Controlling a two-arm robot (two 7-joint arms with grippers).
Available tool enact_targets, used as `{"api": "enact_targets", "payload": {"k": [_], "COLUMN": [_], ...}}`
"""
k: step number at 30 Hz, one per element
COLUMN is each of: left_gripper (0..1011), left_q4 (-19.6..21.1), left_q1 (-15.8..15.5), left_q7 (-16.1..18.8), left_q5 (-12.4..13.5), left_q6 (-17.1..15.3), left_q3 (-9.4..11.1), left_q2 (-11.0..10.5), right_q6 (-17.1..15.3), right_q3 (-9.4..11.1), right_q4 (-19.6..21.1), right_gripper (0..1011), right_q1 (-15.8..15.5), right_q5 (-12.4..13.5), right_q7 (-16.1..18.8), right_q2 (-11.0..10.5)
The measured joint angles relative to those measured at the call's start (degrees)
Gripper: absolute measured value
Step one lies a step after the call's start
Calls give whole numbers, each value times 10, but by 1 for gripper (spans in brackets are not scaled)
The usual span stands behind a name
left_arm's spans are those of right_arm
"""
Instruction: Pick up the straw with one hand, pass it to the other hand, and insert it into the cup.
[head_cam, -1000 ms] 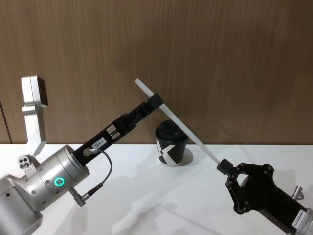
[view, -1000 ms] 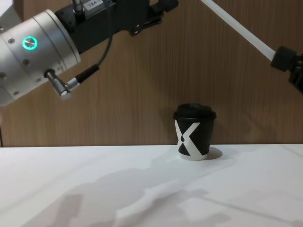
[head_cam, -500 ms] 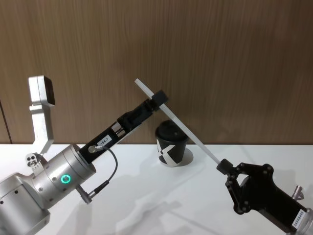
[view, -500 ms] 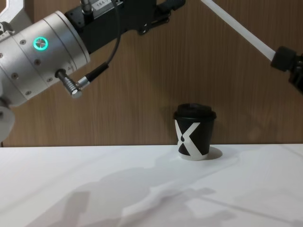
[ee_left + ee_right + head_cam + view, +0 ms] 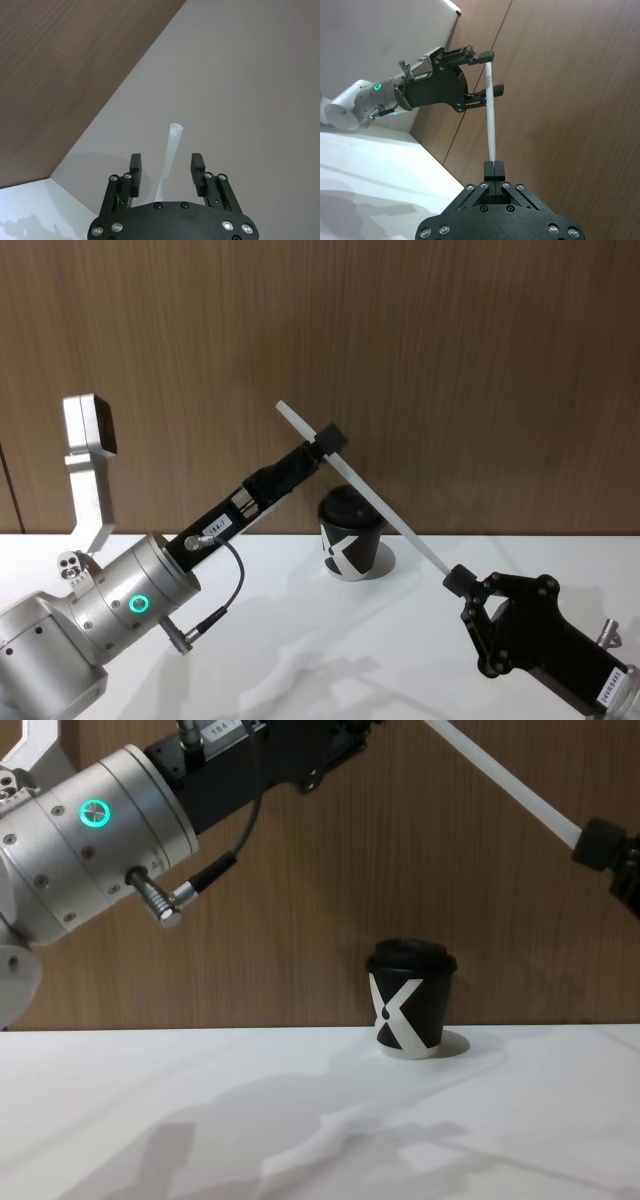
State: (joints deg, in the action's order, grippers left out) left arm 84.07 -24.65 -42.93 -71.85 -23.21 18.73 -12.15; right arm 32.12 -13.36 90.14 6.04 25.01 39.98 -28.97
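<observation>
Straw (image 5: pixel 385 509) pinched by right fingers (image 5: pixel 499 169); left fingers (image 5: pixel 135 165) spread around it; cup (image 5: pixel 410 1010) marked X.

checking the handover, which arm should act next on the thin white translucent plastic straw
Left. The silver-wristed left gripper has open fingers either side of the white straw, so it probably just needs to close; the all-black right gripper is shut on its lower end.
</observation>
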Motion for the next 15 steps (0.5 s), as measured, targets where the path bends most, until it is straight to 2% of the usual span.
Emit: {"api": "enact_targets", "payload": {"k": [15], "left_gripper": [180], "left_q4": [-2], "left_q1": [-1], "left_q7": [-1], "left_q5": [-1], "left_q6": [1], "left_q3": [1], "left_q2": [1], "right_q6": [0], "right_q3": [0], "right_q4": [0], "right_gripper": [1], "right_q1": [0], "right_q5": [0], "right_q7": [0], "right_q2": [0]}}
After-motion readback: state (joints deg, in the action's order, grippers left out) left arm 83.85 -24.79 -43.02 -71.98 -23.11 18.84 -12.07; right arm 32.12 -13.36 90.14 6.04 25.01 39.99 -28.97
